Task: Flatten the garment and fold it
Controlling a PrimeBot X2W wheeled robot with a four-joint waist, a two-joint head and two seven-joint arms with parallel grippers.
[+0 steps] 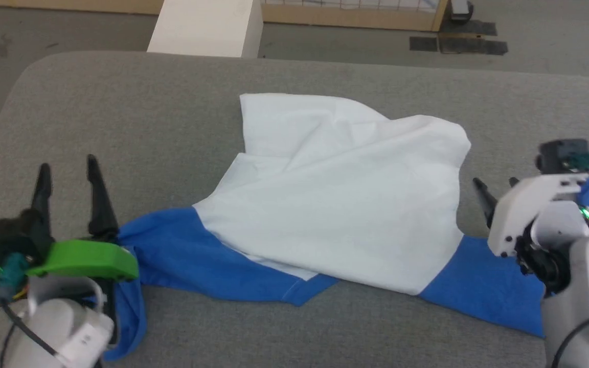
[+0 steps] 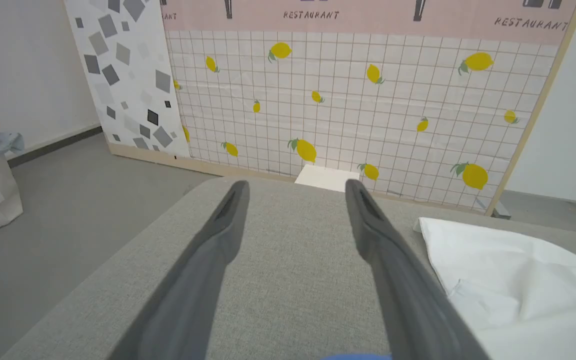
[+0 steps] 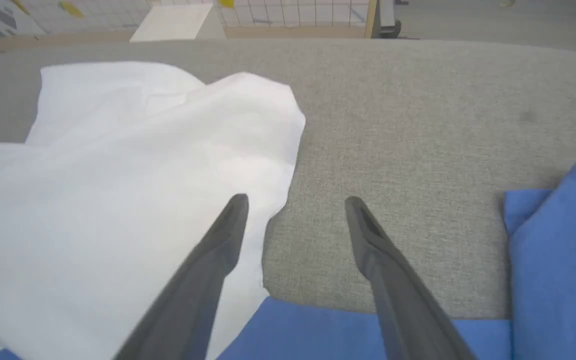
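- Two grippers, each with its fingers spread apart and nothing between them: the left gripper [image 1: 68,166] and the right gripper [image 1: 494,181].
- Left gripper [image 2: 295,187]: its fingers point out over bare pad [image 1: 172,112]. The left sleeve [image 1: 182,255], blue, lies at its base on the inner side and trails back under the wrist.
- Right gripper [image 3: 295,200]: its inner finger hangs over the shirt's white edge and its outer finger over bare pad. The right sleeve [image 1: 478,286], also blue, lies under its base, with a blue fold on its outer side.
- Between the grippers the shirt [image 1: 335,204] rests on the pad. Its white body is rumpled, creased on a slant and doubled over at the far side.
- Beyond the fingertips, past the pad's far edge, stands a box [image 1: 207,25].
- Step, as I judge it: flattening, with folding not yet begun. The sleeves lie drawn sideways, but the body is not flat.
- The next move likely calls for reaching forward, pinching the far white corners and drawing them outward to open the doubled cloth.
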